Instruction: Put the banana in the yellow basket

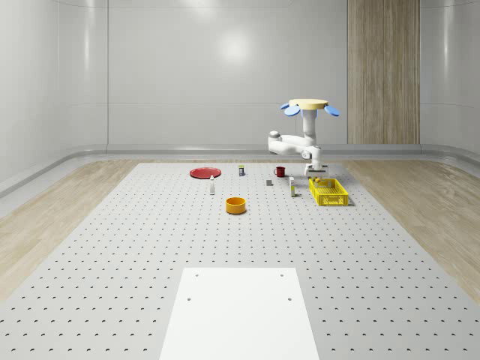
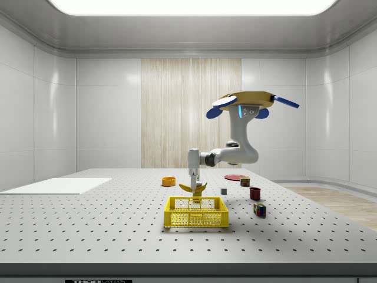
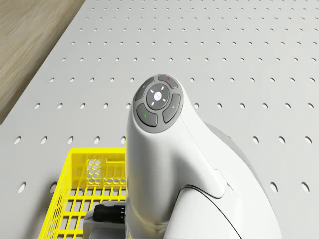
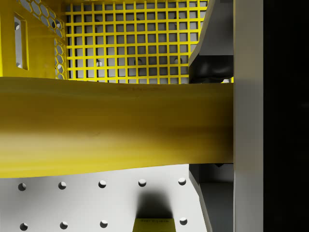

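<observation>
One banana (image 2: 193, 188) in jaws — over one basket (image 2: 196, 213).

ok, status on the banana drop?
Drone hovering beside yellow basket. Gripper shut on banana, just above basket's rim, not released. Nothing in the way.

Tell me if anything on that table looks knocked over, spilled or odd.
Nothing stands out. The drone hovers beside the yellow basket, and the gripper holds the banana just above its rim.
</observation>
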